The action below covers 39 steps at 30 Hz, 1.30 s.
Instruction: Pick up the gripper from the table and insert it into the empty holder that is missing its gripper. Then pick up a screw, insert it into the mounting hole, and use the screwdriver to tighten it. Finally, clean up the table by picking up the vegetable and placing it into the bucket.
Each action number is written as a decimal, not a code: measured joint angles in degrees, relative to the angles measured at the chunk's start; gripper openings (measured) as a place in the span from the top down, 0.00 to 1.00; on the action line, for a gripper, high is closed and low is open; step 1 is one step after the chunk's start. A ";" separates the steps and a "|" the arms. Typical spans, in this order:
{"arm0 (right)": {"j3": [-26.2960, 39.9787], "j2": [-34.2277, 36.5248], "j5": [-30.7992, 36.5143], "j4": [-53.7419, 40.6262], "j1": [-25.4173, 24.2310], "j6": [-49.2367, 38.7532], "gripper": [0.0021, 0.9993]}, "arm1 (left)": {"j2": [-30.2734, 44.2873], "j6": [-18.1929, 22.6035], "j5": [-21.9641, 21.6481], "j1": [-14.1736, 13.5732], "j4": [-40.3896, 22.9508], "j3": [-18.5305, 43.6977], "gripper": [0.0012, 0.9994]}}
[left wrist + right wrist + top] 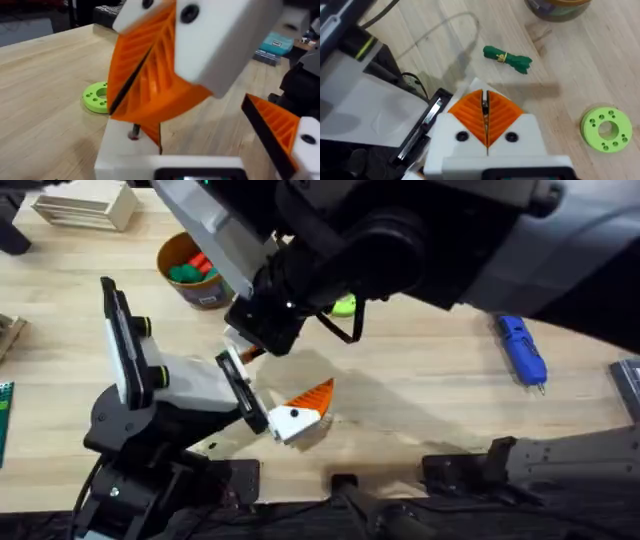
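Note:
My right gripper (pixel 484 107) points down over the left arm's tip, its orange pads (pixel 145 75) shut on a thin screw (pixel 134 134). The screw stands on the white holder (pixel 125 157), one side of my left gripper (pixel 300 405). The left gripper's other side carries an orange ribbed finger (pixel 277 127), and the two sides stand wide apart. A strip of orange behind the screw may be the gripper; most of it is hidden. The green vegetable (pixel 507 58) lies on the table near the bucket (pixel 195 272). The blue screwdriver (pixel 522 350) lies at the far right.
The bucket holds green and red toy pieces. A lime-green ring (pixel 606 129) lies flat beside the work spot. A wooden rack (pixel 85 208) stands at the back left. The right arm (pixel 420 240) crosses the middle, large and dark.

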 joint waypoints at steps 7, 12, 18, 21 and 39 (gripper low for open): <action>0.00 1.50 -0.02 -0.08 0.00 0.00 1.00 | 0.00 0.02 0.00 0.00 0.00 0.00 0.01; 0.00 1.75 -0.04 -0.09 0.00 0.00 1.00 | 0.00 0.02 0.00 0.00 0.00 0.00 0.01; 0.00 1.75 -0.04 -0.11 0.00 0.00 1.00 | 0.00 0.02 0.00 0.00 0.00 0.00 0.01; 0.00 1.75 -0.03 -0.13 0.00 0.09 0.88 | 0.00 0.00 0.02 0.00 0.00 0.00 0.01; -0.02 0.03 0.93 -5.51 -4.46 0.04 0.16 | 0.01 0.00 -0.04 -0.04 0.00 0.00 0.01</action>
